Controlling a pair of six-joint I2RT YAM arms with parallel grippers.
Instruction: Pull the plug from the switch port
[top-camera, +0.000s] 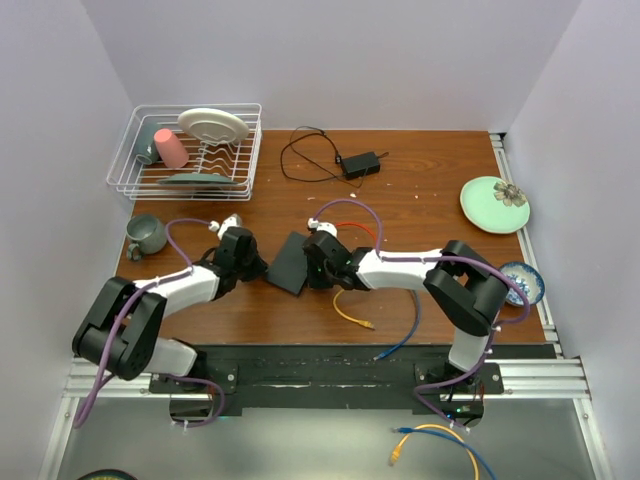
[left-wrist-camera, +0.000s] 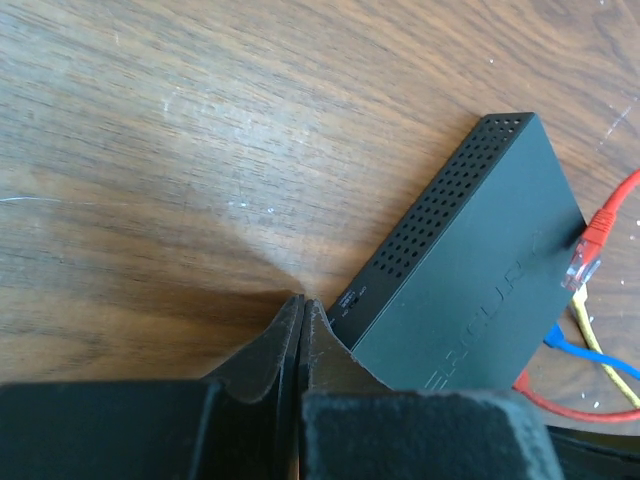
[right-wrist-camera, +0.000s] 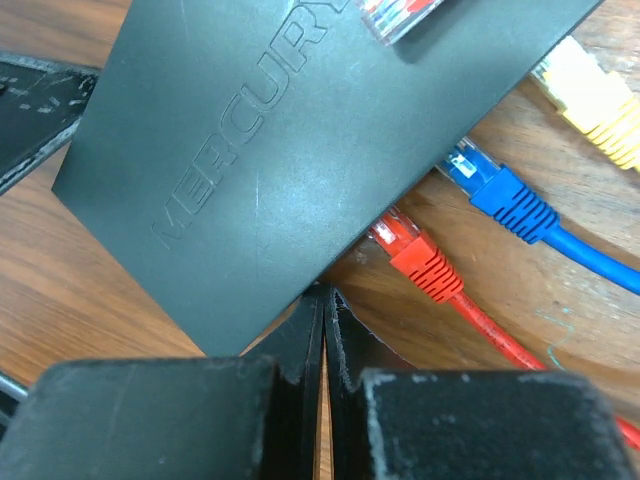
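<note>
The flat black switch (top-camera: 289, 263) lies at mid table between my two grippers. Its port edge faces the right gripper; in the right wrist view the switch (right-wrist-camera: 270, 150) has a red plug (right-wrist-camera: 415, 258), a blue plug (right-wrist-camera: 497, 192) and a yellow plug (right-wrist-camera: 590, 95) running into that edge. Another red plug's clear tip (right-wrist-camera: 400, 15) lies on its top. My right gripper (right-wrist-camera: 323, 292) is shut and empty, tips at the switch's near edge beside the red plug. My left gripper (left-wrist-camera: 302, 300) is shut and empty, tips touching the opposite vented side of the switch (left-wrist-camera: 480, 270).
A black adapter (top-camera: 360, 163) with thin cord lies at the back. A white dish rack (top-camera: 185, 150) stands back left, a grey mug (top-camera: 147, 233) at left. A green plate (top-camera: 495, 203) and blue bowl (top-camera: 522, 282) are at right. Yellow (top-camera: 352, 312) and blue (top-camera: 400, 340) cables trail forward.
</note>
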